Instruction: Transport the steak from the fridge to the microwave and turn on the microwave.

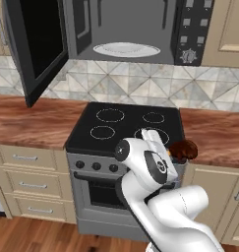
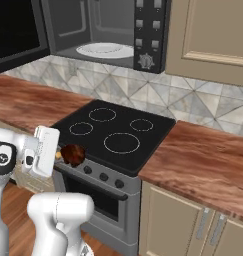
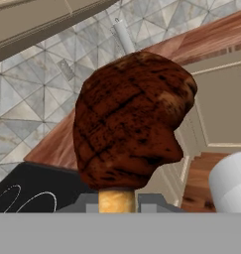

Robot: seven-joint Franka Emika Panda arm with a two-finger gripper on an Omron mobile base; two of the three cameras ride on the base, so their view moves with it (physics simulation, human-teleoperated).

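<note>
Brown steak (image 3: pixel 129 119) sits gripped in the claw (image 2: pixel 68 155); microwave (image 1: pixel 135 29) hangs open above the stove (image 1: pixel 126 125).

White glossy arm (image 1: pixel 175 211), rounded links, dark joint caps.

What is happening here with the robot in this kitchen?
The white arm holds the steak in its pincer, low in front of the black stove. Above the stove, the microwave stands with its door swung open, and its white turntable plate is bare. So the steak is gripped but not yet put inside.
</note>
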